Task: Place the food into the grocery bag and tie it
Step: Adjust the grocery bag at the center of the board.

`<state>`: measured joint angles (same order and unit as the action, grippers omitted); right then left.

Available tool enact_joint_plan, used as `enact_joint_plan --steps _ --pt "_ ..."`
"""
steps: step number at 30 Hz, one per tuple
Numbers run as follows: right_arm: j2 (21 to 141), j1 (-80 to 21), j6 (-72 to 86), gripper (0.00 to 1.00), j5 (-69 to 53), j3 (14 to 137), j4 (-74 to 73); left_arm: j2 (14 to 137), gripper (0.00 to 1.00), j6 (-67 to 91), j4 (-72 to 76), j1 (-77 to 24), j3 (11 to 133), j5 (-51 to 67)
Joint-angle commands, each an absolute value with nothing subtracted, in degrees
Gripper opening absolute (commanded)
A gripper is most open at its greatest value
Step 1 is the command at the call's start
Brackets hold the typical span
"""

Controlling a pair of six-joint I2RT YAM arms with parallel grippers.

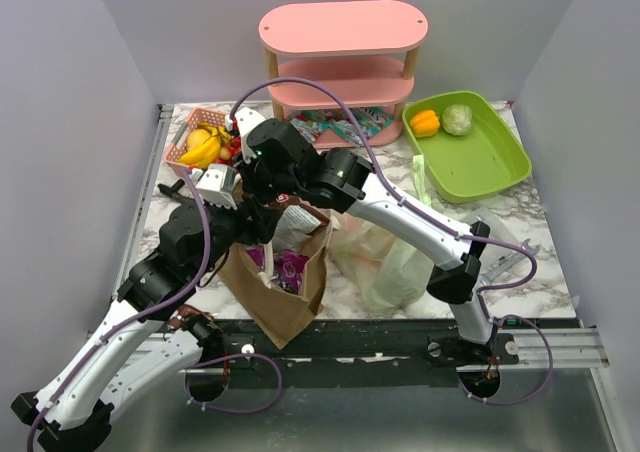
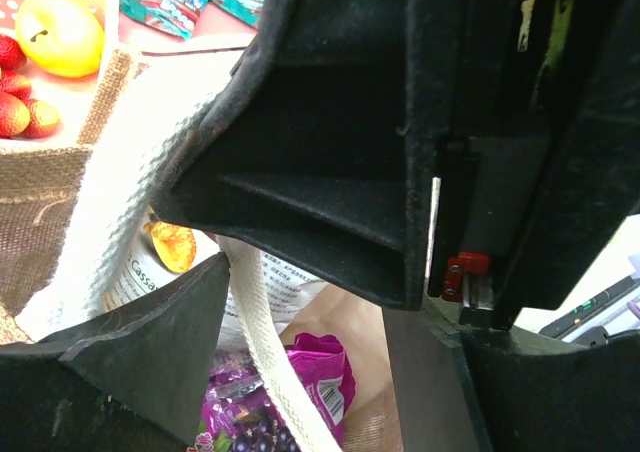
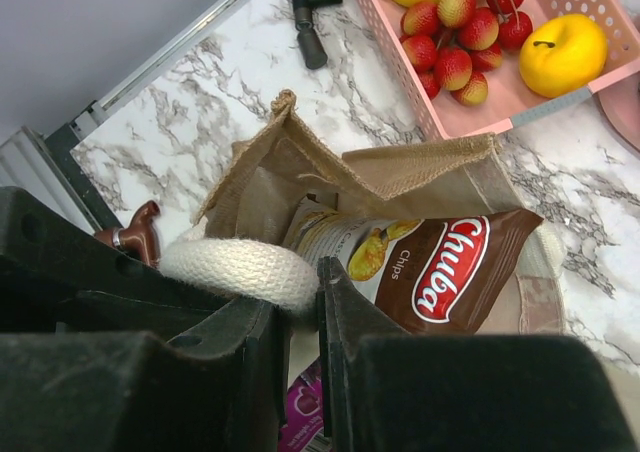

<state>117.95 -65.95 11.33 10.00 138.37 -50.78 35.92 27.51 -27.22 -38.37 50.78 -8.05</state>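
right gripper [image 3: 300,297] clenched on white woven handle [image 3: 235,267] of brown bag [image 3: 420,172]; left gripper [image 2: 330,312] released, fingers wide apart, close above bag mouth; chips pack [image 3: 430,272] and purple packets [image 2: 320,372] inside brown bag; pale-green grocery bag [image 1: 390,262] slumped on marble table [image 1: 540,272], just right of brown bag

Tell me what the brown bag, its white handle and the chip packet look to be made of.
Brown bag: coarse woven fibre, likely jute or burlap; matte, with visible weave and a frayed edge.
White handle: thick woven webbing, probably cotton; ribbed texture.
Chip packet: glossy printed plastic film, judging by its sheen and creases.
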Motion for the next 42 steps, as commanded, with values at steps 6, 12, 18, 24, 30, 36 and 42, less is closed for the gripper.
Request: enact_joint_plan --steps 6,12,18,24,30,36,42 --pt "114.26 -66.46 15.13 0.18 8.55 139.1 -48.59 37.97 0.61 34.31 -34.9 -38.43 49.92 -15.33" --pt "114.28 -66.44 15.94 0.18 7.76 139.49 -48.45 37.12 0.53 34.83 -34.01 -38.41 47.39 -13.69" --pt "114.61 -66.41 17.03 0.18 6.55 140.92 -48.69 38.46 0.46 35.77 -34.16 -38.42 46.04 -12.8" --pt "114.44 -66.44 18.71 0.18 4.93 140.69 -48.48 39.14 0.42 35.9 -32.72 -38.41 44.68 -12.01" --pt "114.1 -66.47 20.17 0.18 3.84 140.34 -48.31 39.7 0.41 36.04 -30.28 -38.41 42.93 -11.17" --pt "113.45 -66.38 21.33 0.17 2.68 139.11 -47.96 39.47 0.12 34.85 -26.28 -38.44 41.53 -10.06" --pt "112.7 -66.43 21.35 0.19 4.05 136.5 -47.62 39.93 0.0 33.44 -26.23 -38.41 43.75 -7.16"
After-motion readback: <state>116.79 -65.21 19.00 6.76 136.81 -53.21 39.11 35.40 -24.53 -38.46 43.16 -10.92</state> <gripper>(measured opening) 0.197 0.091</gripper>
